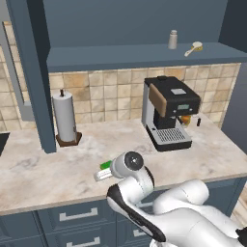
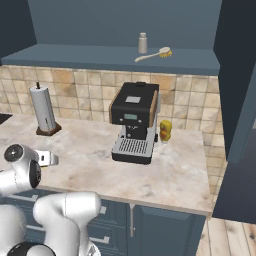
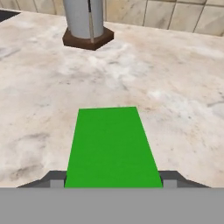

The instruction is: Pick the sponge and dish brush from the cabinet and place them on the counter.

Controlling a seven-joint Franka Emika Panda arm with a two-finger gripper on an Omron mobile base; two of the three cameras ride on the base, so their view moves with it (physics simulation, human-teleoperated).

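Placing step, first item: sponge [image 3: 111, 146] held between the fingers of the partly open gripper [image 3: 113, 180], low over the near counter [image 3: 183, 109]. Next: release, then reach to the dish brush [image 2: 155, 53] on the cabinet [image 2: 115, 57] shelf, far right.

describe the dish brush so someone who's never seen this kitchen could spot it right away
Look at the open cabinet above the tiled wall and the coffee machine. On its shelf, toward the right end, lies the dish brush. Its thin pale handle and tan bristle head, lying flat, set it apart from the upright grey shaker just beside it.
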